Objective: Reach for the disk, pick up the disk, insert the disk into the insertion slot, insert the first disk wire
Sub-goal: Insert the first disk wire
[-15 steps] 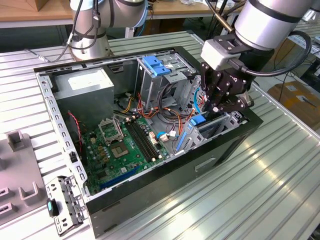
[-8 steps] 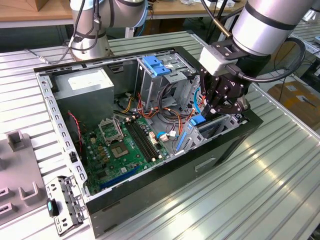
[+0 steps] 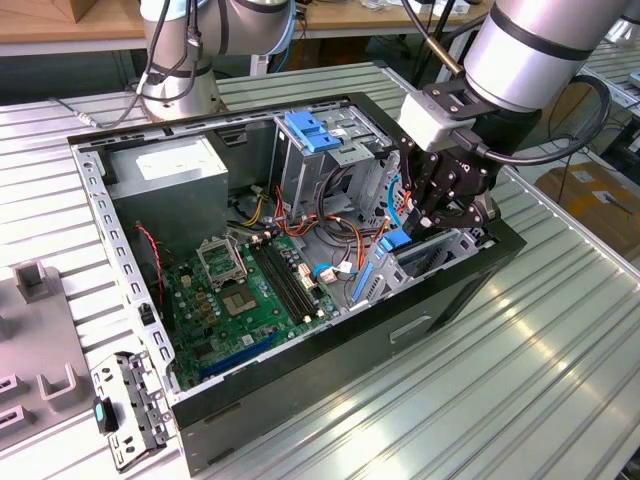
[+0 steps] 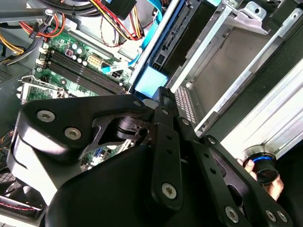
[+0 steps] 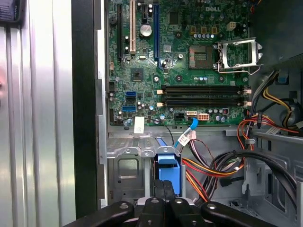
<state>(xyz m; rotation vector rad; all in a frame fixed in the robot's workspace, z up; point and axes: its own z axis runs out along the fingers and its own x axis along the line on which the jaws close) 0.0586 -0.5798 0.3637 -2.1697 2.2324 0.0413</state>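
Black gripper [image 5: 163, 201] linkage sits closest to the lens in both wrist views, its fingers drawn together on the blue end tab of the disk [image 5: 168, 171]. That disk stands on edge, sunk most of the way into the slot [image 3: 440, 250], the low grey cage at the case's front corner beside the green board [image 3: 255, 290]. Reaching and pick-up look finished and insertion appears nearly complete; loose wires [image 5: 208, 168] lie nearby, and none seems plugged into the disk yet.

Silver-grey arm [image 3: 530, 45] with black band, white wrist block, black cables, and black screw-studded tool [image 3: 445, 205].
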